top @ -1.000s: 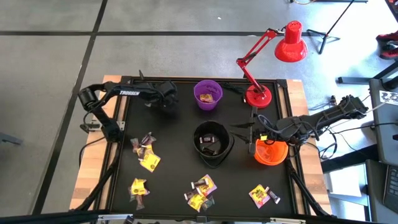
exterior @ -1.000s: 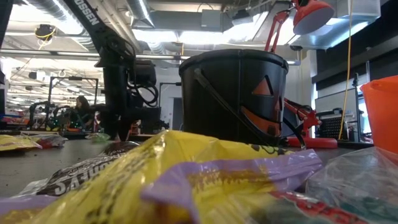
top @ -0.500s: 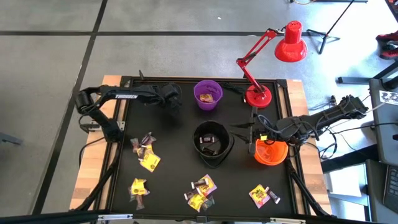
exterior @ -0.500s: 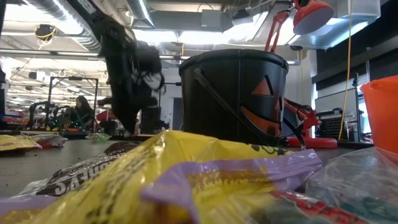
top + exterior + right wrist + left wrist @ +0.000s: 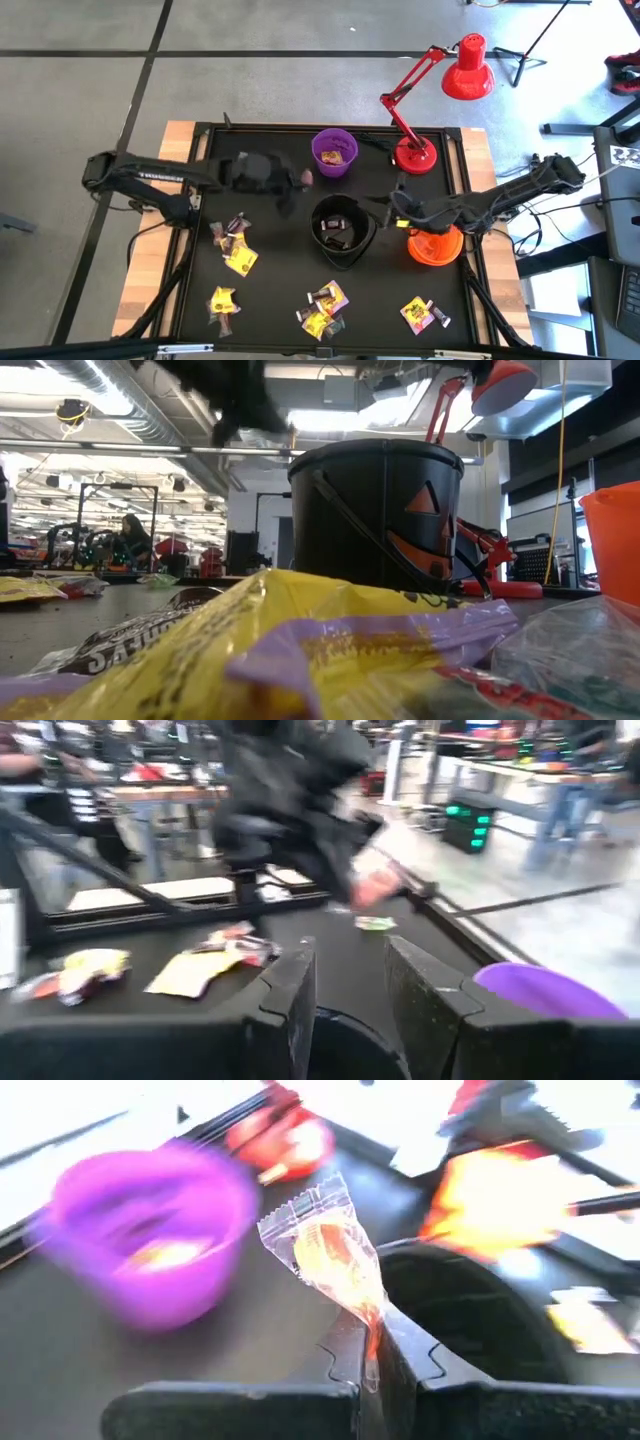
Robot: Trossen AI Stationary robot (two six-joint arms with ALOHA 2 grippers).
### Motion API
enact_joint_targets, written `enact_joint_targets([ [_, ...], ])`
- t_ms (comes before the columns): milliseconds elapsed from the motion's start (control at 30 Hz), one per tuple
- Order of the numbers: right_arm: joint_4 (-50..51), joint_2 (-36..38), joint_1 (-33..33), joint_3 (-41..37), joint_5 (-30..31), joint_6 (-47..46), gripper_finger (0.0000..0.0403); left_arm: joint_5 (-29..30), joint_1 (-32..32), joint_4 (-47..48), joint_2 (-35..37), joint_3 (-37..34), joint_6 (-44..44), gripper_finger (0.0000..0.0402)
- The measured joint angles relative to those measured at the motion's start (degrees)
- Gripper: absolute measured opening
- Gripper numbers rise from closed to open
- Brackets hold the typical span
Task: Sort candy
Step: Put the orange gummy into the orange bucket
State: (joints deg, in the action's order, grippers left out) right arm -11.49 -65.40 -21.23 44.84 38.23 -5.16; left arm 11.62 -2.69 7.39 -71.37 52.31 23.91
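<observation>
Many candy (image 5: 238, 258) wrappers litter black table (image 5: 270, 290).

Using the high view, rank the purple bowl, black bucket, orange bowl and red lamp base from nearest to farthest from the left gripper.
From the left gripper:
1. Purple bowl, just beside it toward the table's far edge.
2. Black bucket, at mid-table.
3. Red lamp base, at the far right corner.
4. Orange bowl, at the right edge.
</observation>
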Motion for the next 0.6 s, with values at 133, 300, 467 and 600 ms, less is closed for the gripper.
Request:
enact_joint_targets([
  [133, -6.8, -3.8, 0.0, 0.1, 0.8, 2.4, 0.0117, 1.3, 7.0, -8.0, -0.4, 0.0, -2.1, 0.0000],
  [300, -13.2, -6.0, 1.2, 0.2, -3.7, 2.0, 0.0123, 4.4, 12.3, -13.6, -2.2, 0.0, -3.5, 0.0000],
  [467, -14.3, -6.2, 4.8, 0.2, -16.0, -4.2, 0.0164, 4.8, 14.8, -18.9, -5.3, 0.0, -5.1, 0.0000],
  [600, -14.4, -6.2, 6.7, 0.2, -20.4, -6.8, 0.0207, 4.8, 15.3, -22.3, -7.6, 0.0, -5.2, 0.0000],
])
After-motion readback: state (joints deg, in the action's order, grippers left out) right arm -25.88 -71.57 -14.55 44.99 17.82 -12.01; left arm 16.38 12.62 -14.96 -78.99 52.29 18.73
